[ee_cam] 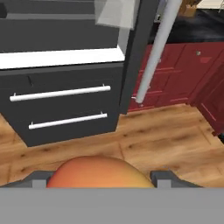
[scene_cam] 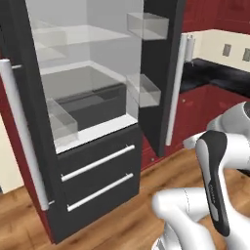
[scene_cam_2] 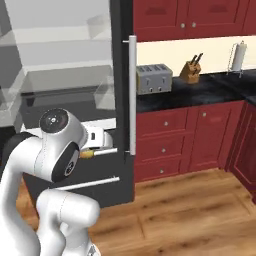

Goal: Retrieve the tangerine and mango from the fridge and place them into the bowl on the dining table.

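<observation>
The wooden floor (ee_cam: 166, 135) carries the fridge (scene_cam: 97, 185) and red cabinets (scene_cam_2: 200, 140). On the black counter (scene_cam_2: 210, 92) are set a toaster (scene_cam_2: 154, 79), a knife block (scene_cam_2: 190, 71) and a paper-towel holder (scene_cam_2: 239, 57).

This is a home kitchen: an open dark fridge (scene_cam: 97, 112) with pale shelves, red cabinets (scene_cam_2: 195, 140) under a black counter (scene_cam_2: 200, 92), a toaster (scene_cam_2: 154, 78), what looks like a knife block (scene_cam_2: 191, 70), a paper towel roll (scene_cam_2: 239, 56), and a wood floor (scene_cam_2: 190, 215).
</observation>
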You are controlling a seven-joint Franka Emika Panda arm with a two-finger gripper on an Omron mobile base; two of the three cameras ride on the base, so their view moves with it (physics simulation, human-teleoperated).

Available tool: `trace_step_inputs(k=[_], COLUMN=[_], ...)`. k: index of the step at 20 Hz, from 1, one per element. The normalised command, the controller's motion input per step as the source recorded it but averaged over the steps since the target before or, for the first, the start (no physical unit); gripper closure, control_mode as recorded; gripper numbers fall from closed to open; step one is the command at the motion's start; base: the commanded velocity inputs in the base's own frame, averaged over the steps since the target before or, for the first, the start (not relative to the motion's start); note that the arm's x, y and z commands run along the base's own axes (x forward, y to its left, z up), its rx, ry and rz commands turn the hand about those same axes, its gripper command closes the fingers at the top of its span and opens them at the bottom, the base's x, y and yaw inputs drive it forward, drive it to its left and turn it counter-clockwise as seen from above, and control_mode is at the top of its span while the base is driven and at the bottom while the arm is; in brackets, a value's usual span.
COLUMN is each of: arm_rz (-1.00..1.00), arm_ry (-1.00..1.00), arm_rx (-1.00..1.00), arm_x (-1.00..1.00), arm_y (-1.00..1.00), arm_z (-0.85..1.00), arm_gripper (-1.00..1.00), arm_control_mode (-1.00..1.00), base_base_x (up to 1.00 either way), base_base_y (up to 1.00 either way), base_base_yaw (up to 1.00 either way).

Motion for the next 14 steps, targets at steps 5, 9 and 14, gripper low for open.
trace_step_inputs(k=[5, 9, 14], arm_rz=[0.00, 0.00, 0.00], arm_ry=[0.00, 0.00, 0.00], arm_rx=[0.00, 0.00, 0.00], arm_x=[0.00, 0.00, 0.00], arm_y=[0.00, 0.00, 0.00], arm_z=[0.00, 0.00, 0.00], arm_gripper=[1.00, 1.00, 1.00], arm_control_mode=[1.00, 1.00, 1.00], base_base_x=[0.00, 0.00, 0.01], base_base_y=[-0.14, -0.20, -0.18], base_base_yaw=[-0.69, -0.70, -0.68])
